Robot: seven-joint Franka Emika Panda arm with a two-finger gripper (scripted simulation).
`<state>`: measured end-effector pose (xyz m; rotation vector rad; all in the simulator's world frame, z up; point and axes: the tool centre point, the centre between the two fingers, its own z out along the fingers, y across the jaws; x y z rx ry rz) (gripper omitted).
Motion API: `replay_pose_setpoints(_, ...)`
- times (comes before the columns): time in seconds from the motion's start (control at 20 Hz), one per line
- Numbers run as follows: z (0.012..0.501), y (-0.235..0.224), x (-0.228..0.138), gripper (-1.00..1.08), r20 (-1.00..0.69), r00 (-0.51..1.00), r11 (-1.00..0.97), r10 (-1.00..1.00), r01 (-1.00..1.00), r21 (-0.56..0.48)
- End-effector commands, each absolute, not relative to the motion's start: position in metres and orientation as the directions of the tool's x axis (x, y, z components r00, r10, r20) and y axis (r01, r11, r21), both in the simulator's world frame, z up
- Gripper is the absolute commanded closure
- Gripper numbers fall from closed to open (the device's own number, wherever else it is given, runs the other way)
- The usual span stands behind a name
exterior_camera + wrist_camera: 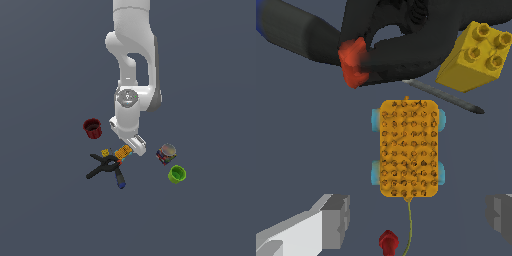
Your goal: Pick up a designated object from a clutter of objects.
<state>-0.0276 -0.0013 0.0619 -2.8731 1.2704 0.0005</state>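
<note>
Where clutter lies, plain dark grey floor [45,210], no walls.

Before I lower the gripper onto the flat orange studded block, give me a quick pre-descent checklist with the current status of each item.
1. Gripper open: ok, the grey fingers stand wide apart in the wrist view.
2. Flat orange studded block centred between the fingers: ok, roughly.
3. Block free of neighbours: ok, the black spring clamp and the yellow four-stud brick lie apart from it.
4. Thin grey rod clear of the block: cannot tell, its end runs close to one corner.
5. Finger path clear: cannot tell, a small red piece sits near the gripper.
6. Height above the block: cannot tell.
</note>
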Motion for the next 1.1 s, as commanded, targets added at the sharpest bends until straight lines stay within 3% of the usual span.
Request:
replay_pose_setpoints(0.0,0.055,-0.001,-0.028,-0.92,-0.001,0.673,-0.673,-0.74,-0.74,0.001)
replay_pose_setpoints(0.65,0.015,-0.002,-0.028,-0.92,0.0,0.669,-0.669,-0.743,-0.743,0.0)
replay_pose_setpoints(0.7,0.015,-0.002,-0.028,1.08,0.0,0.669,-0.669,-0.743,-0.743,0.0)
replay_pose_setpoints(1.05,0.015,-0.002,-0.028,1.08,0.0,0.669,-0.669,-0.743,-0.743,0.0)
